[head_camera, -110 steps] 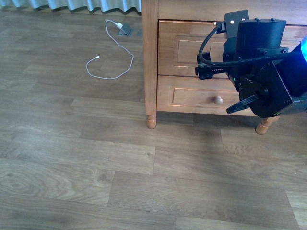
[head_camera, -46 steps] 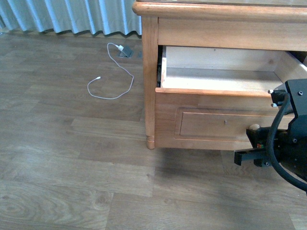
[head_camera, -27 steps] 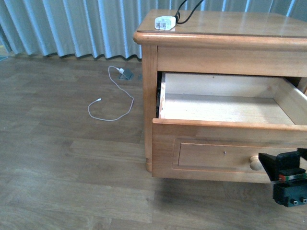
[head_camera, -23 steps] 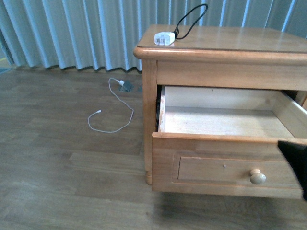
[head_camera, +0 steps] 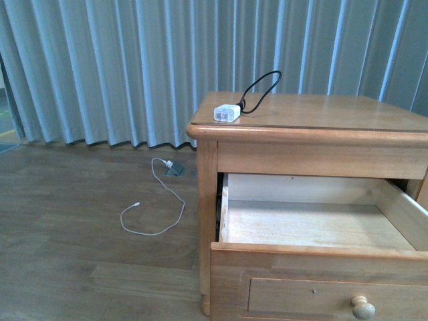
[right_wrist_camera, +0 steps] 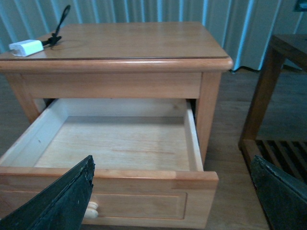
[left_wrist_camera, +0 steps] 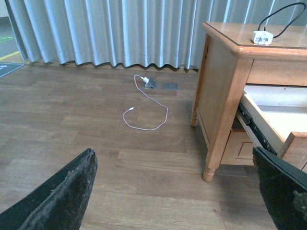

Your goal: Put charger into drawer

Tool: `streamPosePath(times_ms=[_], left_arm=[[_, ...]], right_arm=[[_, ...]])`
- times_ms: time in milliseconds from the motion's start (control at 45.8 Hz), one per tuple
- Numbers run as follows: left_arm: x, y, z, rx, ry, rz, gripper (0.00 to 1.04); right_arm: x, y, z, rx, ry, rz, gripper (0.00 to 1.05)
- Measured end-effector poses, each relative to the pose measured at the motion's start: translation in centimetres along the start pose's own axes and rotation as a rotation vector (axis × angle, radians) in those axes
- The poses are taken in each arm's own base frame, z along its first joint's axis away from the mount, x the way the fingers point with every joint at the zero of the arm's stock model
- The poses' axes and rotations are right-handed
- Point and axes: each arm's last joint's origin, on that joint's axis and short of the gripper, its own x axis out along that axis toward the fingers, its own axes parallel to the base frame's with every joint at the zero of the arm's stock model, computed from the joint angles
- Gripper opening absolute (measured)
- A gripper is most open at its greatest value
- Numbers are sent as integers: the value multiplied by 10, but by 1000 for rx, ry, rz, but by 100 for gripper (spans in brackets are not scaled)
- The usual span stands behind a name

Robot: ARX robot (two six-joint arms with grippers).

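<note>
The charger (head_camera: 227, 112), a small white plug block with a black looping cable, lies on top of the wooden nightstand near its front left corner; it also shows in the left wrist view (left_wrist_camera: 263, 37) and the right wrist view (right_wrist_camera: 26, 47). The drawer (head_camera: 314, 253) stands pulled out, its pale interior bare, its round knob (head_camera: 363, 307) at the front. It also shows in the right wrist view (right_wrist_camera: 120, 179). My left gripper (left_wrist_camera: 177, 201) is open over the floor left of the nightstand. My right gripper (right_wrist_camera: 172, 201) is open in front of the drawer. Neither arm shows in the front view.
A thin white cable (head_camera: 157, 214) with a small plug lies looped on the wood floor left of the nightstand, by a floor socket (head_camera: 175, 170). Pale curtains (head_camera: 100, 67) hang behind. A dark wooden slatted rack (right_wrist_camera: 278, 96) stands to the right of the nightstand.
The drawer went from shut to pulled out. The front view then rose from the floor to the nightstand top, bringing the charger into view. My right arm left that view.
</note>
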Motion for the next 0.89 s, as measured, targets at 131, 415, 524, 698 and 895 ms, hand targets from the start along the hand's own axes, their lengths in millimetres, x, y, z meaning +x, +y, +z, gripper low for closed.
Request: streamPosePath(times_ms=[131, 415, 524, 698, 895], left_arm=[[0, 0, 0, 0, 0, 0, 99], [0, 0, 0, 0, 0, 0, 99], [0, 0, 0, 0, 0, 0, 99], [0, 0, 0, 0, 0, 0, 99], [0, 0, 0, 0, 0, 0, 99]], right_arm=[[-4, -2, -2, 18, -2, -24, 96], [-16, 14, -15, -4, -55, -25, 54], [-22, 21, -19, -6, -59, -26, 29], [-30, 29, -25, -10, -62, -23, 2], [-34, 39, -33, -13, -74, -19, 16]])
